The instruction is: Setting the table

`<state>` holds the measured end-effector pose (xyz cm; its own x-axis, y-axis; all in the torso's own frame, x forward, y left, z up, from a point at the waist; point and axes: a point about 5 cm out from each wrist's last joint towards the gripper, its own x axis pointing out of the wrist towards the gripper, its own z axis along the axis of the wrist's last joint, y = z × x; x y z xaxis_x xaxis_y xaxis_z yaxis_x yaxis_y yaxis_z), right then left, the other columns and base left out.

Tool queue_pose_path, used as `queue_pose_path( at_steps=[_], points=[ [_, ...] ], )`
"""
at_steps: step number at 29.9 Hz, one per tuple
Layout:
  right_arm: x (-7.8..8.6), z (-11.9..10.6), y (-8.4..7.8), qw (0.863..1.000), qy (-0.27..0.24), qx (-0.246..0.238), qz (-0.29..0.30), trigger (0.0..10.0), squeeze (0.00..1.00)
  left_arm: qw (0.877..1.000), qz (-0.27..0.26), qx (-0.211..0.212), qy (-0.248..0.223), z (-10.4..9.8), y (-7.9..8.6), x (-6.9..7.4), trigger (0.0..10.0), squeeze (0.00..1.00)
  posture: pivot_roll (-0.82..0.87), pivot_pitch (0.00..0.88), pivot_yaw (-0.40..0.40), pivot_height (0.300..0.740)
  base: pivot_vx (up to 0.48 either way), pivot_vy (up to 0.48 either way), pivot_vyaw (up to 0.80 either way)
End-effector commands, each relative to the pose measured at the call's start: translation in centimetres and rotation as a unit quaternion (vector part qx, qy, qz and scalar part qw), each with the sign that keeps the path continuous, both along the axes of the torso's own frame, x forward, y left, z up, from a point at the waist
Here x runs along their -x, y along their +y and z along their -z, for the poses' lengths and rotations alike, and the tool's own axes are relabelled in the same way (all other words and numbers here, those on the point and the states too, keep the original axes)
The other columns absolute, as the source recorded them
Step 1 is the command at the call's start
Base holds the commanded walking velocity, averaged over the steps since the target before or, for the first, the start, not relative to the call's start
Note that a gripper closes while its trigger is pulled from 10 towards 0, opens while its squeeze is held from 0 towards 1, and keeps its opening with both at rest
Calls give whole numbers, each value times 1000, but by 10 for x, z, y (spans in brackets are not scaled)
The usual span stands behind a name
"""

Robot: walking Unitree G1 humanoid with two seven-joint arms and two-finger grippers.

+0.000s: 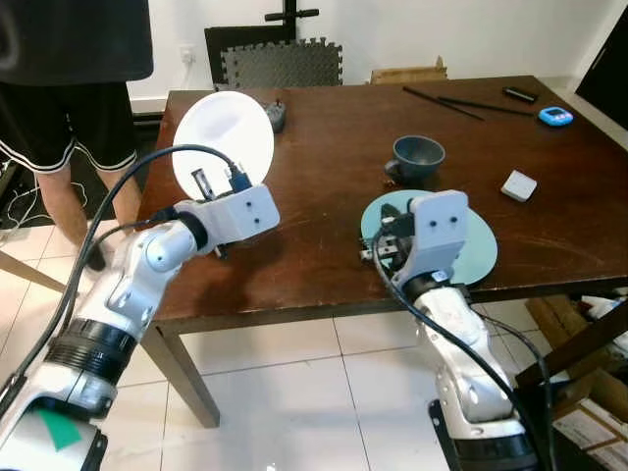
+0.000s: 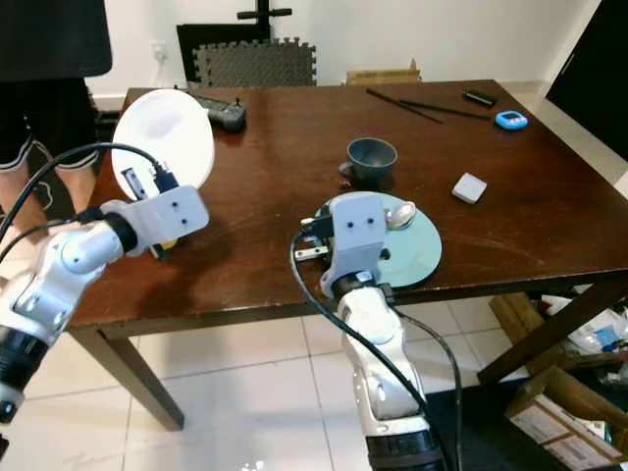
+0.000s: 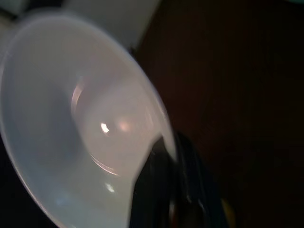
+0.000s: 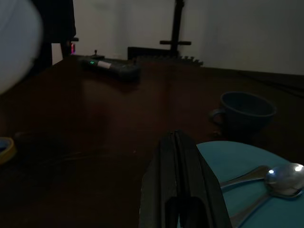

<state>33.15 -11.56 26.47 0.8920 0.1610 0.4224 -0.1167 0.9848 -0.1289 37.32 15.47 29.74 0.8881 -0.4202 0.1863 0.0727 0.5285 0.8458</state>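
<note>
My left gripper (image 3: 168,147) is shut on the lower rim of a white bowl (image 1: 224,142), which it holds tilted above the left part of the dark wooden table (image 1: 314,275). A light blue plate (image 1: 483,253) lies near the front edge with a metal spoon (image 4: 280,176) on it. My right gripper (image 4: 176,138) is low over the table at the plate's left rim, fingers shut on nothing. A dark blue-grey cup (image 1: 419,155) stands just behind the plate.
A person (image 1: 69,69) stands at the table's far left corner. On the table are a dark remote (image 2: 226,113), black chopsticks (image 1: 451,101), a small white box (image 1: 518,184) and a blue gadget (image 1: 554,116). Cardboard boxes (image 2: 574,412) sit on the floor at right.
</note>
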Motion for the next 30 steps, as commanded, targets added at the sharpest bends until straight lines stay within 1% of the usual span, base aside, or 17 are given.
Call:
queue_pose_path(
  at_steps=[1, 2, 3, 4, 6, 7, 8, 9, 11, 12, 14, 16, 19, 21, 23, 27, 30],
  points=[
    [2, 2, -5, 1000, -5, -7, 15, 10000, 0, 998, 2, 60, -7, -3, 1, 7, 10000, 0, 43, 190, 60, 740, 0, 0, 0],
    [2, 2, -10, 999, -6, -11, 30, 10000, 0, 985, 5, 170, 10, 0, 1, 14, 10000, 0, 44, 189, 58, 740, 0, 0, 0],
    [2, 3, -12, 999, -5, -13, 37, 10000, 0, 975, 11, 219, 30, 6, 0, 18, 10000, 0, 46, 188, 52, 740, 0, 0, 0],
    [2, 3, -12, 999, -5, -13, 37, 10000, 0, 975, 11, 219, 30, 6, 0, 18, 10000, 0, 46, 188, 52, 740, 0, 0, 0],
    [2, 4, -15, 999, -2, -14, 44, 10000, 0, 963, 19, 263, 53, 15, -3, 24, 10000, 0, 46, 187, 48, 740, 0, 0, 0],
    [2, 4, -15, 999, -2, -14, 44, 10000, 0, 963, 19, 263, 53, 15, -3, 24, 10000, 0, 46, 187, 48, 740, 0, 0, 0],
    [2, 8, -19, 999, 3, -13, 50, 10000, 0, 947, 16, 315, 66, 26, -3, 31, 10000, 0, 44, 188, 42, 740, 0, 0, 0],
    [2, 8, -19, 999, 3, -13, 50, 10000, 0, 947, 16, 315, 66, 26, -3, 31, 10000, 0, 44, 188, 42, 740, 0, 0, 0],
    [3, 12, -22, 998, 8, -11, 55, 10000, 0, 931, 5, 359, 69, 34, -1, 37, 10000, 0, 41, 189, 38, 740, 0, 0, 0],
    [3, 12, -22, 998, 8, -11, 55, 10000, 0, 931, 5, 359, 69, 34, -1, 37, 10000, 0, 41, 189, 38, 740, 0, 0, 0],
    [3, 13, -23, 998, 9, -11, 57, 10000, 0, 926, 0, 372, 68, 35, 0, 39, 10000, 0, 41, 189, 38, 740, 0, 0, 0],
    [4, 16, -27, 998, 14, -9, 63, 10000, 0, 922, -11, 385, 46, 36, 4, 43, 10000, 0, 43, 189, 33, 740, 0, 0, 0],
    [4, 16, -27, 998, 14, -9, 63, 10000, 0, 922, -11, 385, 46, 36, 4, 43, 10000, 0, 43, 189, 33, 740, 0, 0, 0],
    [4, 20, -30, 997, 18, -6, 69, 10000, 0, 920, -36, 387, 47, 42, 9, 48, 10000, 0, 42, 189, 35, 740, 0, 0, 0],
    [4, 22, -30, 997, 20, -6, 71, 10000, 0, 915, -58, 395, 59, 47, 13, 50, 10000, 0, 41, 189, 36, 740, 0, 0, 0],
    [5, 23, -29, 997, 21, -6, 71, 10000, 0, 909, -68, 406, 62, 48, 14, 50, 10000, 0, 40, 188, 39, 740, 0, 0, 0],
    [5, 24, -29, 997, 22, -6, 71, 10000, 0, 912, -73, 398, 62, 48, 14, 51, 10000, 0, 40, 187, 40, 740, 0, 0, 0]
  ],
)
